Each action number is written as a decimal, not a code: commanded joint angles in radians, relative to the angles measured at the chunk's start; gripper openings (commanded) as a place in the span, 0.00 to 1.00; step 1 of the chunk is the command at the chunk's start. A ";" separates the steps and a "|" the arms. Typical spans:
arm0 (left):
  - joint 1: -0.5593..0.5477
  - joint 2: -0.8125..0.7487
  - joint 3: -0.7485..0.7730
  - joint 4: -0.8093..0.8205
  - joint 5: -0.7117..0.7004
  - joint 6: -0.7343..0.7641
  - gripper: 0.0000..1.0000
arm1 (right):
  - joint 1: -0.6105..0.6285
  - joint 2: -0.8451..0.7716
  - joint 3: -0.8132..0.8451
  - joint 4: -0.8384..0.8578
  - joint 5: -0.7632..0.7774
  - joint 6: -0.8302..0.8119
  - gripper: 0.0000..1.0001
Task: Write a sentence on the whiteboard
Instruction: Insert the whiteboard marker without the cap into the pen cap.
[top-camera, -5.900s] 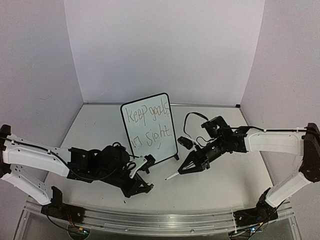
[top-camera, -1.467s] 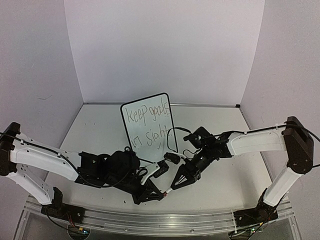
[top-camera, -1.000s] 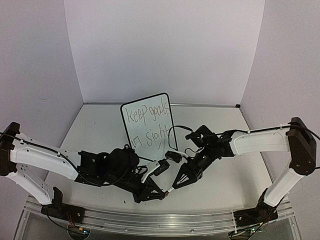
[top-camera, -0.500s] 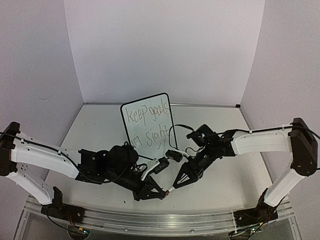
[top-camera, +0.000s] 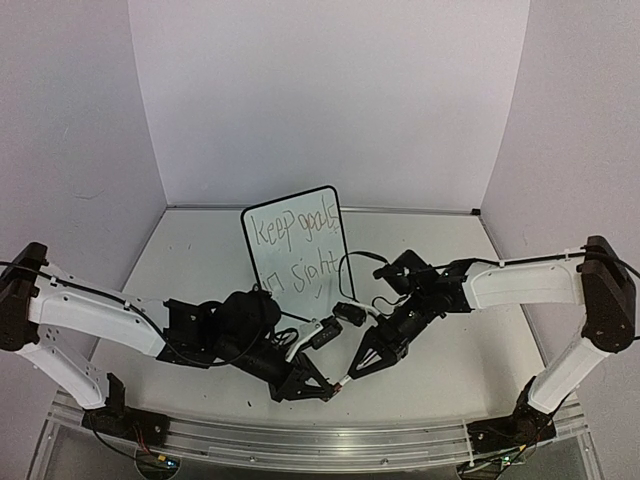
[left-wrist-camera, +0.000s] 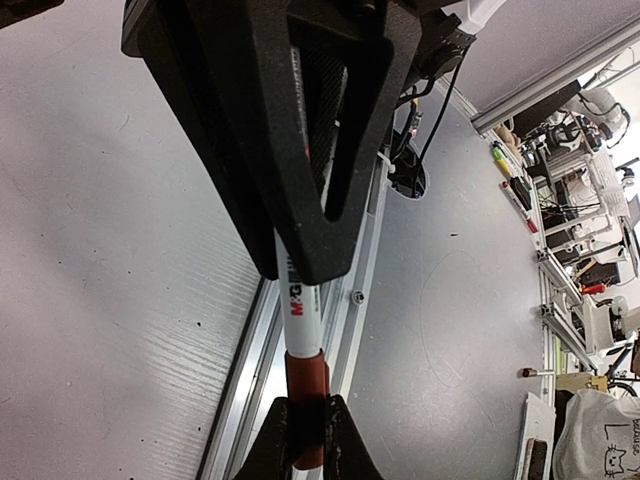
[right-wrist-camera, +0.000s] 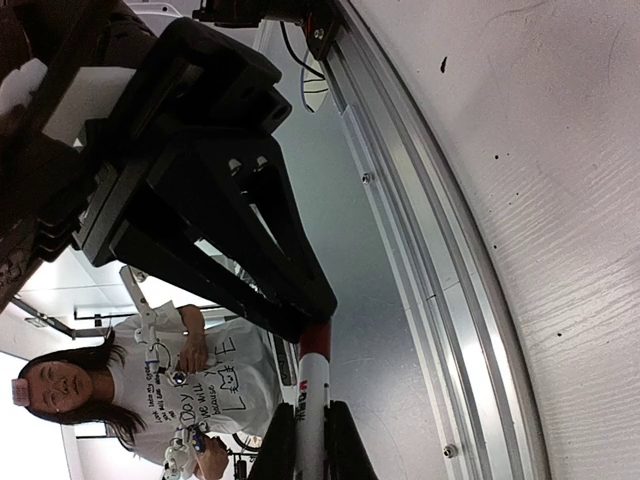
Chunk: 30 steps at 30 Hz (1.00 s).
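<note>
We see the left arm (top-camera: 100, 315) reaching in low over the near part of the bench (top-camera: 190, 250). Behind the two claws, about midway between the bench's left and right edges, the whiteboard (top-camera: 330, 285) stands upright on its feet. It carries the sentence (top-camera: 296, 250) "Keep goals in sight" in two lines, with a small tick below.

The left gripper (top-camera: 328, 388) is near the front edge, its jaws clamped on the red cap (left-wrist-camera: 305, 385). The cap sits on the end of a white marker (left-wrist-camera: 298, 290).

Just right of it, the right gripper (top-camera: 350, 374) comes from the opposite side, its tips nearly meeting the left one's. Its jaws are closed tight around the marker's barrel, which runs up between its fingers.
</note>
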 joint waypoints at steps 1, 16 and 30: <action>0.030 0.016 0.132 0.284 -0.085 0.042 0.00 | 0.052 -0.044 0.043 0.084 -0.108 -0.022 0.00; 0.041 0.012 0.160 0.271 -0.078 0.055 0.00 | 0.068 -0.047 0.037 0.082 -0.085 -0.014 0.00; 0.042 -0.275 -0.030 -0.127 -0.220 0.031 0.43 | -0.060 -0.107 0.035 0.119 0.091 0.017 0.00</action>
